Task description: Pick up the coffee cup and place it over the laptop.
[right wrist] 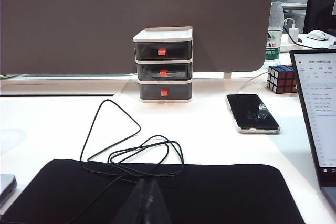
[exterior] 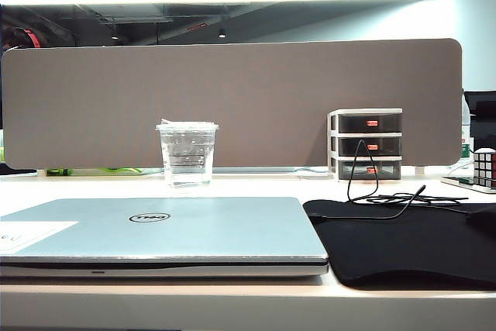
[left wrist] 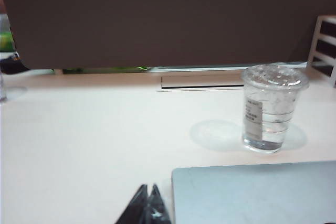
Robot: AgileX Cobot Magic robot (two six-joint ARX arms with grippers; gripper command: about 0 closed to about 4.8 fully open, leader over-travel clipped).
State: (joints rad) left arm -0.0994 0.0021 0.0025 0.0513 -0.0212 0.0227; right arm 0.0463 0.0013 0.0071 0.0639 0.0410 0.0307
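Clear cup [left wrist: 273,108] sits on the table [left wrist: 94,145] just behind the laptop [exterior: 163,226]. Our left gripper [left wrist: 148,208] and right gripper [right wrist: 147,203] hang back, both closed, empty. We'd open the left, then reach.

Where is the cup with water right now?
The coffee cup stands upright on the white table, left of centre in the exterior view, just behind the closed laptop.

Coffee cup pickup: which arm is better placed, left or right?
Left, probably. The left gripper, shut, has the coffee cup and the laptop in its wrist view. The right gripper, apparently shut, faces the black mat, cable and drawer unit; no cup there.
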